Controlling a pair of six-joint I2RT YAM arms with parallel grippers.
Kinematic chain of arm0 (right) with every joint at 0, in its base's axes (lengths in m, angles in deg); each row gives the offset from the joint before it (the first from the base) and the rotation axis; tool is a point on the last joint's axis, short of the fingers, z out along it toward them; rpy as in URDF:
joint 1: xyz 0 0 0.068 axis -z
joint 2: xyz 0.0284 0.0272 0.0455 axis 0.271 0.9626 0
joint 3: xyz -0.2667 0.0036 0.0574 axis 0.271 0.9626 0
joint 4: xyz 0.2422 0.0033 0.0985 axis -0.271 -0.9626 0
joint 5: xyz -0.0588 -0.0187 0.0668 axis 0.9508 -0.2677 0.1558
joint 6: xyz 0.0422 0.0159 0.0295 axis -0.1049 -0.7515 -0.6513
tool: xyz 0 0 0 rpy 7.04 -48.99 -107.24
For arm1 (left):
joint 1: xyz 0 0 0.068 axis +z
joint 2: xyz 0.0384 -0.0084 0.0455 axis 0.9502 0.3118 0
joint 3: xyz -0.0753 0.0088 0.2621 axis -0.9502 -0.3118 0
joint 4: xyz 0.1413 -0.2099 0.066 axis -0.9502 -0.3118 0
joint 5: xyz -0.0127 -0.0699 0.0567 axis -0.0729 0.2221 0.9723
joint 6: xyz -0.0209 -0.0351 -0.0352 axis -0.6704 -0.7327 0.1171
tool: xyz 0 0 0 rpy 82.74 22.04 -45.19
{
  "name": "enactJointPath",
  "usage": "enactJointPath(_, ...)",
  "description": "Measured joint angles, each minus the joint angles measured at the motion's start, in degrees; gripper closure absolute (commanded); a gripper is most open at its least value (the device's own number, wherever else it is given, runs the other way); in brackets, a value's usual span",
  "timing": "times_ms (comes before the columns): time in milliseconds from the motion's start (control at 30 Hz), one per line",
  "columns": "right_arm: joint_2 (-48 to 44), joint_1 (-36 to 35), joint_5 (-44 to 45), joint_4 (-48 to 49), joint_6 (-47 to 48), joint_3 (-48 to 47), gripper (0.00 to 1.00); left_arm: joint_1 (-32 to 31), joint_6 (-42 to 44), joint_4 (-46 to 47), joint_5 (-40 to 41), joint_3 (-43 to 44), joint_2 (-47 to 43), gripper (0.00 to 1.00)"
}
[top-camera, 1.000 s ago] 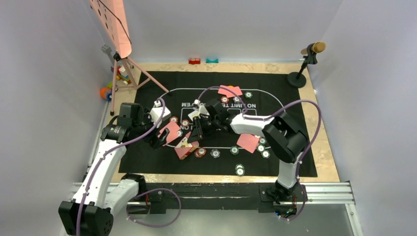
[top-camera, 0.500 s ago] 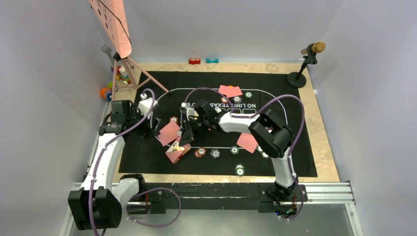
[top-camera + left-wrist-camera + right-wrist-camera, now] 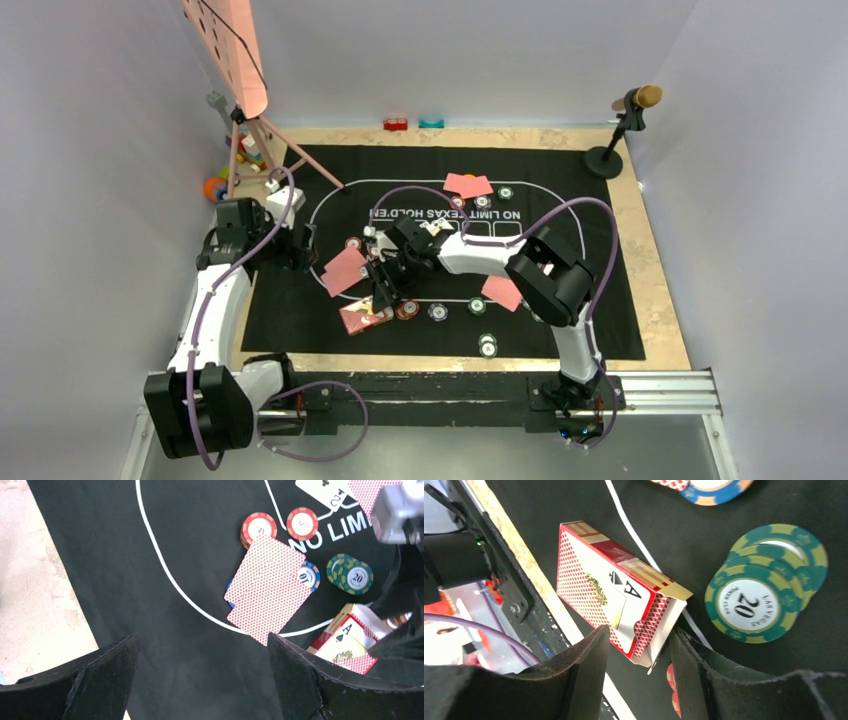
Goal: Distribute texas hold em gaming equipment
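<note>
A red-and-white card box (image 3: 610, 596) with an ace of spades on it lies on the black mat (image 3: 290, 310), flap open. Its open end sits between the fingertips of my right gripper (image 3: 639, 667), which is open and just above it. In the top view this gripper (image 3: 385, 298) is by the box (image 3: 360, 319). My left gripper (image 3: 202, 680) is open and empty over bare mat, left of two red-backed cards (image 3: 267, 587). Red chips (image 3: 259, 526), a blue chip (image 3: 309, 576) and a green chip stack (image 3: 350, 573) surround those cards. The same green stack (image 3: 764, 587) lies right of the box.
More red-backed cards (image 3: 468, 185) lie at the far side and another (image 3: 502, 292) at the right. Loose chips (image 3: 487, 346) dot the near mat. A pink tripod stand (image 3: 262, 140) and toy blocks (image 3: 215, 187) are at the far left, a microphone stand (image 3: 605, 160) at the far right.
My right gripper came left and toward the near edge with the card box, then opened its jaws on it. My left arm drew back to the left, away from the cards.
</note>
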Motion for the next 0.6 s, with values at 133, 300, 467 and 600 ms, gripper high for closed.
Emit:
enactJointPath(133, -1.64, -2.47, 4.94, -4.11, 2.36, -0.79, 0.46, 0.83, -3.06, 2.45, 0.11, -0.09, 0.0, 0.0)
enactJointPath(300, -9.6, -3.41, 11.74, -9.46, 4.22, 0.22, 0.45, 1.77, -7.5, 3.74, 0.15, -0.04, 0.87, 0.0)
enactJointPath(467, -22.99, -1.55, 20.09, -11.21, 5.25, 1.9, 0.42, 4.57, -12.44, 2.6, -1.22, 3.5, 7.5, 0.0)
enactJointPath(600, -34.32, 5.05, 24.9, -10.88, 4.83, 5.25, 0.42, 6.4, -15.06, 4.0, -0.85, 3.26, 6.86, 0.0)
